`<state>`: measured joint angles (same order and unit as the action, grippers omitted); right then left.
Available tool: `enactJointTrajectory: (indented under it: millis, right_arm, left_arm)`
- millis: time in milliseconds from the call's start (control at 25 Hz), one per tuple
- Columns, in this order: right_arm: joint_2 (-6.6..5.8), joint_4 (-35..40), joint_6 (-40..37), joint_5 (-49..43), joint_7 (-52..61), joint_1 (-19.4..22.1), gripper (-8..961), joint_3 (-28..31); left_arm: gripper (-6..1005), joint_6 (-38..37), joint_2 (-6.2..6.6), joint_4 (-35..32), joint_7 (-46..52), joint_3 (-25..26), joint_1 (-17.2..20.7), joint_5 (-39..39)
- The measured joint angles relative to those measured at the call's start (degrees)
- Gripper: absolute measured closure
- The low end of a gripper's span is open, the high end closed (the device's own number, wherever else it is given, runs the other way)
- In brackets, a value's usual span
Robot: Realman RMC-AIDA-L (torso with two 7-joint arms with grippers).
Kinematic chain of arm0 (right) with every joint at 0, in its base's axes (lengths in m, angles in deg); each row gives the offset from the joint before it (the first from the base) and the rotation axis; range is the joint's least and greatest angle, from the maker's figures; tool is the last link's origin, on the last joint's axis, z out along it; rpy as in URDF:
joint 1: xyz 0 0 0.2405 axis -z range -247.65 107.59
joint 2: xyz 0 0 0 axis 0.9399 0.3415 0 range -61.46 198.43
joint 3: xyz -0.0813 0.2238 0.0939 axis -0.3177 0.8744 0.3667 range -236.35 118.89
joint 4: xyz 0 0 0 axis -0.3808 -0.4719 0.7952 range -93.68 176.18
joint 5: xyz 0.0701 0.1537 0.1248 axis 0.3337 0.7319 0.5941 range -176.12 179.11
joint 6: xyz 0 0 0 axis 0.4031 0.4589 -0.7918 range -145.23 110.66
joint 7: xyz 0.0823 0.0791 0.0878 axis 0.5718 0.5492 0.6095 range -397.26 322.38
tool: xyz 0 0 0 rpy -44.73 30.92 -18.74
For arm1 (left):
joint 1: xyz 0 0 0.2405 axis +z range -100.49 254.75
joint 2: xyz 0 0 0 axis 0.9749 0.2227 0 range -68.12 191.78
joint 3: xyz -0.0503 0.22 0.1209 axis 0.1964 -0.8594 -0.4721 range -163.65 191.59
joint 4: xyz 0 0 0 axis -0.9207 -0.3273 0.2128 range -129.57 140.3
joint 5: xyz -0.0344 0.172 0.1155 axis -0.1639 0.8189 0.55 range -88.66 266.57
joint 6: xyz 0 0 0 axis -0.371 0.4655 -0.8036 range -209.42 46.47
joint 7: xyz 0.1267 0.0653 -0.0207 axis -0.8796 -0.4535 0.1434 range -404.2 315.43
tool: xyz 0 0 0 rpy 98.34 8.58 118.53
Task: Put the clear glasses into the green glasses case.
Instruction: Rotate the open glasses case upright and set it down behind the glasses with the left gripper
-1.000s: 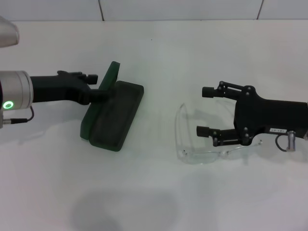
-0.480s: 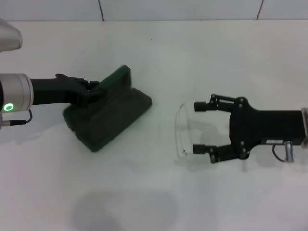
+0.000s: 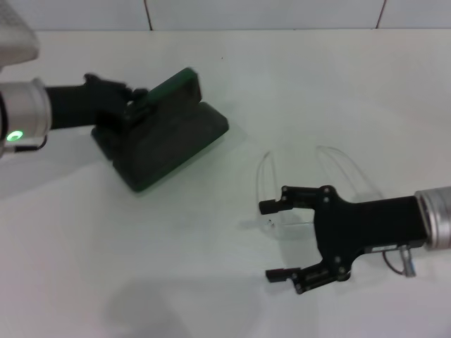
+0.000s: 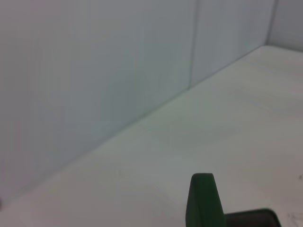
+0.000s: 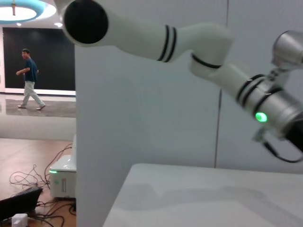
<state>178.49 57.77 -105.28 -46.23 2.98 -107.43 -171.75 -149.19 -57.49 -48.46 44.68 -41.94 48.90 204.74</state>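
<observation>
The green glasses case [image 3: 176, 137] is held up over the back left of the white table [image 3: 211, 282], its lid [image 3: 173, 90] raised. My left gripper [image 3: 135, 107] reaches in from the left and is shut on the lid's edge. The left wrist view shows only the lid's green edge [image 4: 203, 201] and a corner of the case [image 4: 251, 218]. The clear glasses [image 3: 264, 179] lie right of centre, faint on the white, with thin arms [image 3: 345, 165] pointing right. My right gripper [image 3: 268, 241] stands open just in front of them, its far finger [image 3: 271, 206] overlapping their near end.
The table meets a tiled wall [image 3: 268, 13] at the back. In the right wrist view the left arm [image 5: 142, 33] shows against a white partition [image 5: 142, 123], beyond the table's edge [image 5: 123, 189].
My left gripper has swung the case round and moved it back. My right gripper has come forward off the glasses, uncovering only their far arm, and stays open.
</observation>
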Motion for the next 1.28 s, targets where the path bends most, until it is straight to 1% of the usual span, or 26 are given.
enactJointTrajectory:
  millis: [40, 120, 280, 360, 600, 760, 1080, 1200, 1280]
  right_arm:
    - [0.54, 0.02, 0.17, -0.17, -0.3, -0.01, 68, -0.01]
    - [1.11, 0.06, 0.2, -0.54, -0.48, -0.02, 68, -0.01]
    - [1.96, 0.36, 0.31, -1.63, -0.49, 0.06, 68, -0.12]
    - [2.3, 0.44, 0.55, -2.16, -0.57, 0.07, 68, 0.0]
    - [2.94, 0.36, 2.18, -2.27, -0.83, 0.08, 68, -0.04]
    - [3.21, 0.04, 2.83, -2.32, -0.89, 0.17, 68, -0.28]
    - [3.28, -0.09, 4.18, -2.38, -0.94, 0.38, 69, -0.46]
    - [3.28, -0.06, 4.32, -3.12, -0.96, 0.42, 70, -0.21]
    - [3.29, 0.09, 4.33, -3.72, -0.96, 0.47, 70, -0.05]
  left_arm:
    - [792, 0.18, -0.01, 0.58, -1.71, -0.03, -0.92, -0.14]
    - [791, 0.41, -0.03, 2.65, -4.9, -0.26, -3.57, -0.2]
    - [791, 0.36, 0.14, 6.81, -7.9, -1.21, -8.45, 0.76]
    - [791, 0.33, 0.11, 7.7, -8.02, -3.17, -9.65, 1.34]
    - [792, 0.96, -0.33, 7.99, -8.35, -9.31, -10.7, 0.83]
    - [792, 3.9, -0.45, 7.97, -8.15, -13.15, -11.32, -0.59]
    - [791, 4.77, -0.48, 7.66, -7.89, -18.86, -12.17, -2.2]
    - [792, 4.91, -0.48, 7.57, -7.72, -20.09, -12.58, -2.25]
    - [761, 4.94, -0.5, 7.47, -7.09, -20.67, -12.96, -2.28]
